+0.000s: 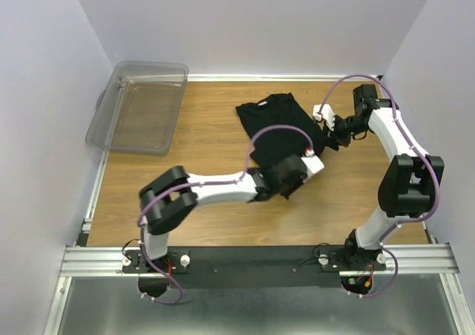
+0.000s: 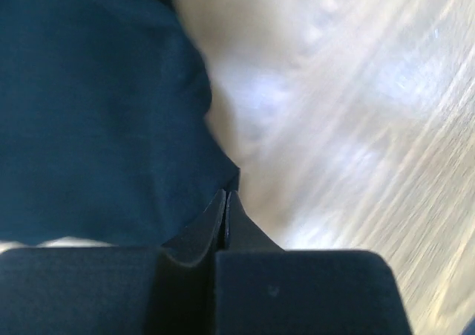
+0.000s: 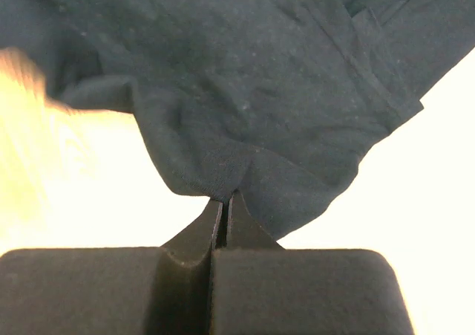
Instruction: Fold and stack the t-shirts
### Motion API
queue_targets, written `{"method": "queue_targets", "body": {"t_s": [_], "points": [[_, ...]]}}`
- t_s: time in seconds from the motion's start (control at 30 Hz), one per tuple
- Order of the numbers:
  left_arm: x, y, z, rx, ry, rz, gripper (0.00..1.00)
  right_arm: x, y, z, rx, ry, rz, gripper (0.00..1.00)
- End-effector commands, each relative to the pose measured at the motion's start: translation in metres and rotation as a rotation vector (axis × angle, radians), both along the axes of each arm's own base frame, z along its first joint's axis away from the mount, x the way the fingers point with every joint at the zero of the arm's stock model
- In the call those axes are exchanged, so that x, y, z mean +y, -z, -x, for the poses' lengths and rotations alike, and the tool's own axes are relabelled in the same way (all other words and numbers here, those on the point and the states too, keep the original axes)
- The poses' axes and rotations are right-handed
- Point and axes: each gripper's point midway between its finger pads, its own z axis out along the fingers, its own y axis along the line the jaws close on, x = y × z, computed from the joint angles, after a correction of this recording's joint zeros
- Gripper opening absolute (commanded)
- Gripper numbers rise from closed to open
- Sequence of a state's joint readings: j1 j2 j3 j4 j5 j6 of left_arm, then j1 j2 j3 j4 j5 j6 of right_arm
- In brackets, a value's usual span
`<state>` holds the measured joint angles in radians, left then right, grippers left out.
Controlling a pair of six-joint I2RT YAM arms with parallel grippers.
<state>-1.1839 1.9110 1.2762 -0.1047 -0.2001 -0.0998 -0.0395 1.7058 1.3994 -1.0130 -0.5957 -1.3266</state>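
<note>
Top view first: the shirt (image 1: 278, 127) sits crumpled mid-table, a bit right of centre, well apart from the bin (image 1: 141, 106) in the far-left corner. Its long axis runs diagonally, far-left to near-right. The left gripper (image 1: 295, 177) is at the near end of that diagonal and the right gripper (image 1: 332, 137) is on the shirt's right edge. So both pincers sit along the near-right side, and the bulk of the cloth lies away from them toward the far left. I'd guess that's what the next move depends on: pulling the two grip points apart should spread it flat.

Left wrist view: it's blurry, but the left gripper (image 2: 225, 201) has its jaws pressed fully together, right at the shirt's (image 2: 96, 119) corner edge. It looks like it has nipped the hem, with the cloth off to the left and bare table (image 2: 356, 127) to the right.

Right wrist view: the right gripper (image 3: 225, 201) is closed tight too, clearly pinching a puckered fold of the shirt (image 3: 245, 82). The fabric fans out up and away from the tips.
</note>
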Motion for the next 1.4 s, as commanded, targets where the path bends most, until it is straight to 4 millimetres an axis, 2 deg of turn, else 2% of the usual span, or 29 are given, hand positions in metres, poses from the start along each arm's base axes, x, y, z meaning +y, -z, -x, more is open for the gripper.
{"method": "queue_targets", "body": {"t_s": [0.0,0.07,0.1,0.23,0.27,0.5,0.53,0.57,0.67,0.87,0.97,1.0,1.03,1.07,1.13,1.17,1.2,1.23,1.27,1.3,1.33,1.37], "points": [[0.016,-0.041,-0.017,0.007,0.110,0.118,0.00,0.010,-0.012,0.009,0.017,-0.003,-0.070,0.00],[0.024,-0.058,-0.019,-0.023,0.143,0.142,0.00,0.014,-0.014,0.010,0.028,-0.012,-0.089,0.00],[0.031,-0.057,-0.021,-0.028,0.147,0.133,0.00,0.016,-0.014,0.011,0.038,-0.015,-0.098,0.01],[0.054,-0.071,-0.046,-0.057,0.111,0.147,0.00,0.028,-0.022,0.001,0.044,-0.005,-0.150,0.00],[0.063,-0.075,-0.063,-0.068,0.079,0.154,0.00,0.031,-0.025,-0.009,0.038,-0.001,-0.160,0.01],[0.079,-0.090,-0.116,-0.116,0.037,0.156,0.00,0.044,-0.049,-0.062,-0.004,0.081,-0.220,0.00],[0.080,-0.093,-0.121,-0.123,0.032,0.158,0.00,0.044,-0.045,-0.070,0.017,0.107,-0.227,0.00],[0.081,-0.100,-0.130,-0.140,0.023,0.168,0.00,0.056,-0.044,-0.073,0.023,0.093,-0.233,0.01],[0.088,-0.107,-0.150,-0.177,0.000,0.157,0.00,0.062,-0.047,-0.096,0.021,0.127,-0.257,0.01],[0.109,-0.128,-0.208,-0.277,-0.079,0.137,0.00,0.071,-0.060,-0.150,-0.038,0.208,-0.309,0.01],[0.125,-0.126,-0.237,-0.311,-0.138,0.111,0.00,0.077,-0.066,-0.171,-0.052,0.243,-0.347,0.01],[0.128,-0.131,-0.245,-0.328,-0.153,0.116,0.00,0.081,-0.072,-0.185,-0.087,0.245,-0.362,0.01],[0.132,-0.129,-0.253,-0.334,-0.170,0.115,0.00,0.083,-0.071,-0.191,-0.078,0.269,-0.380,0.00],[0.141,-0.137,-0.266,-0.363,-0.200,0.124,0.00,0.086,-0.071,-0.201,-0.090,0.276,-0.390,0.01],[0.154,-0.139,-0.283,-0.387,-0.245,0.129,0.00,0.090,-0.069,-0.218,-0.118,0.294,-0.412,0.01],[0.156,-0.133,-0.292,-0.385,-0.254,0.132,0.00,0.093,-0.068,-0.223,-0.114,0.310,-0.427,0.01],[0.167,-0.139,-0.307,-0.390,-0.279,0.150,0.00,0.100,-0.066,-0.231,-0.135,0.305,-0.439,0.01],[0.170,-0.122,-0.316,-0.366,-0.290,0.138,0.00,0.104,-0.059,-0.239,-0.130,0.315,-0.446,0.01],[0.175,-0.118,-0.323,-0.353,-0.305,0.133,0.00,0.113,-0.053,-0.241,-0.126,0.309,-0.449,0.01],[0.178,-0.124,-0.333,-0.356,-0.333,0.151,0.00,0.119,-0.053,-0.248,-0.147,0.302,-0.459,0.00],[0.188,-0.110,-0.344,-0.339,-0.362,0.137,0.00,0.124,-0.042,-0.254,-0.140,0.318,-0.459,0.01],[0.193,-0.108,-0.350,-0.333,-0.389,0.140,0.00,0.133,-0.039,-0.256,-0.144,0.319,-0.465,0.00]]}}
